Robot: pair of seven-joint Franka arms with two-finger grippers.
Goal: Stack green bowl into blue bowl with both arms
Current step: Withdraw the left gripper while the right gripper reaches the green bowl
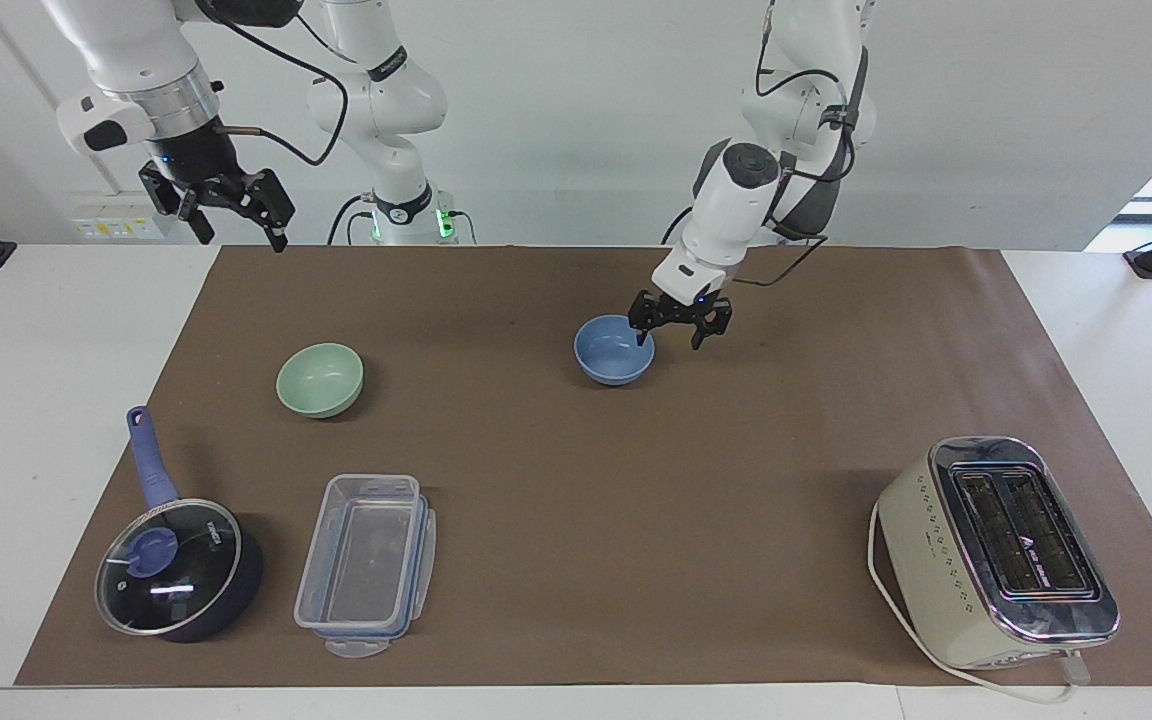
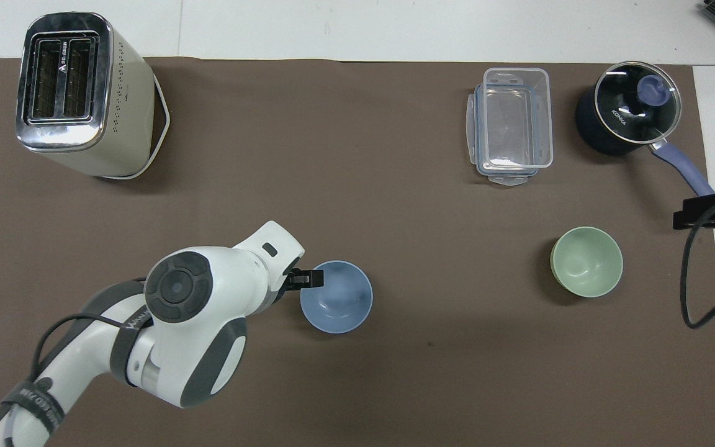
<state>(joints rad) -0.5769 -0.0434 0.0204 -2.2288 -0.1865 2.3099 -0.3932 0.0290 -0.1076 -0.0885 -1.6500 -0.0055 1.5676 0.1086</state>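
Brown mat (image 1: pixel 576 500) covers the white table (image 1: pixel 36 400). Cream toaster (image 1: pixel 998 550) with trailing white cord at the left arm's end. Clear plastic container (image 1: pixel 366 565) beside dark blue lidded saucepan (image 1: pixel 176 565) at the right arm's end.

From overhead the left arm's white wrist housing covers most of its black two-finger pincer (image 2: pixel 305 279), only one tip pokes out by the small round periwinkle-blue bowl (image 2: pixel 337 298); the right arm's black pincer (image 2: pixel 714 211) is chopped off by the frame edge there, fingers unreadable; both arms' upper parts run out of frame in the facing view.
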